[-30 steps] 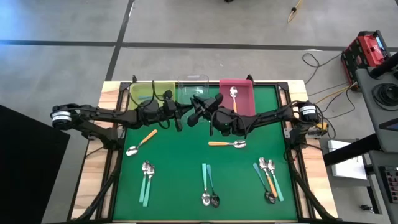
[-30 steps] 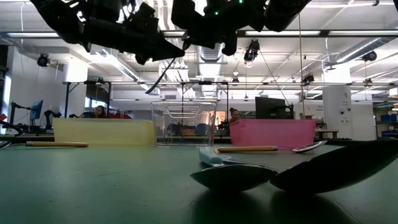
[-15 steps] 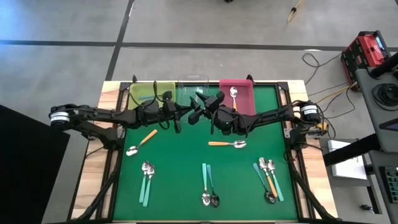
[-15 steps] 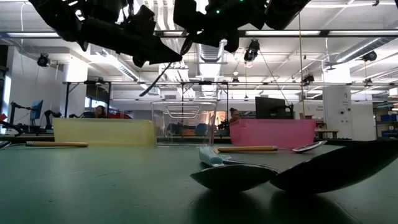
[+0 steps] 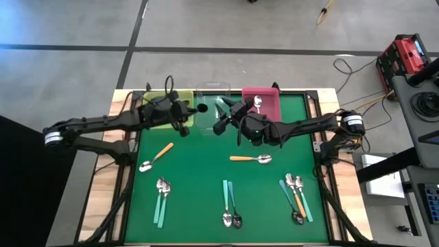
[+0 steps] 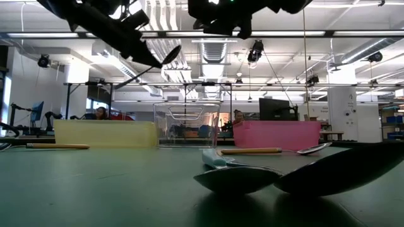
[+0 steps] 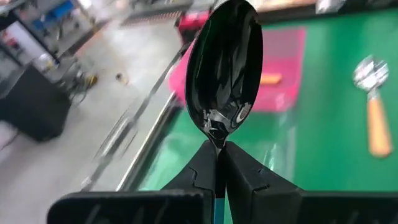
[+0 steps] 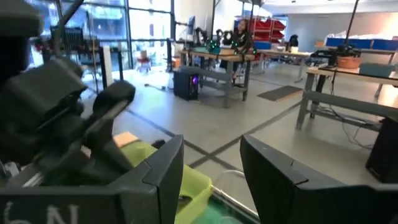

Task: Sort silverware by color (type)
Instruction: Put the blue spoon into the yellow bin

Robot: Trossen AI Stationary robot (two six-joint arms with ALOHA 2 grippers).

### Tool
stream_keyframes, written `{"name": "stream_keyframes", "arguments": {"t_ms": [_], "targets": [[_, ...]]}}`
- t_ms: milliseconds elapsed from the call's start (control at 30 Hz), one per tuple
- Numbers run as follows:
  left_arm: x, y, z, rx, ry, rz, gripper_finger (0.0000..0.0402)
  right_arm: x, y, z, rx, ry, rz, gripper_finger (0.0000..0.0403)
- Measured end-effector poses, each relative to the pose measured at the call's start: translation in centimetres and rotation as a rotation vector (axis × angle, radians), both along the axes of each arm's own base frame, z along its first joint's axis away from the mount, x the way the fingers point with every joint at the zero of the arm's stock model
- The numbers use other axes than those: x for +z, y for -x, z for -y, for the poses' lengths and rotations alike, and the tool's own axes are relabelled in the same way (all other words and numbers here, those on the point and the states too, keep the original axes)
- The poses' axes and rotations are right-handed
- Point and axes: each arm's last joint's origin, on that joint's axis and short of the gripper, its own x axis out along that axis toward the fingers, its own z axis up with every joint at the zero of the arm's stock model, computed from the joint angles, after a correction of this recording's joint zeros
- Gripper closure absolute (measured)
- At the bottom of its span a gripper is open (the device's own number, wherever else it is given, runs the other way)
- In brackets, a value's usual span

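Left gripper (image 7: pixel 217 163) aloft, pinching black spoon (image 7: pixel 224 65) over bins.

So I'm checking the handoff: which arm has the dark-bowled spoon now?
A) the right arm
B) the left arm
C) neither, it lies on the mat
B: the left gripper is shut on the spoon, its dark bowl standing out past the fingers, while the right gripper is open and empty.

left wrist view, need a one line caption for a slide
Left gripper shut on a black spoon, its bowl raised above the green mat near the pink bin.
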Motion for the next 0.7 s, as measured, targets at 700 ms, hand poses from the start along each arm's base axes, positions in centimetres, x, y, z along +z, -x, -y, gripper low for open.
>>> {"name": "stream_keyframes", "arguments": {"t_ms": [700], "targets": [[0.0,4.2,-5.9,0.142,0.277,-0.547,0.0401,2.4,4.7,0.5,-0.007,0.064,-0.366,0.0264]]}}
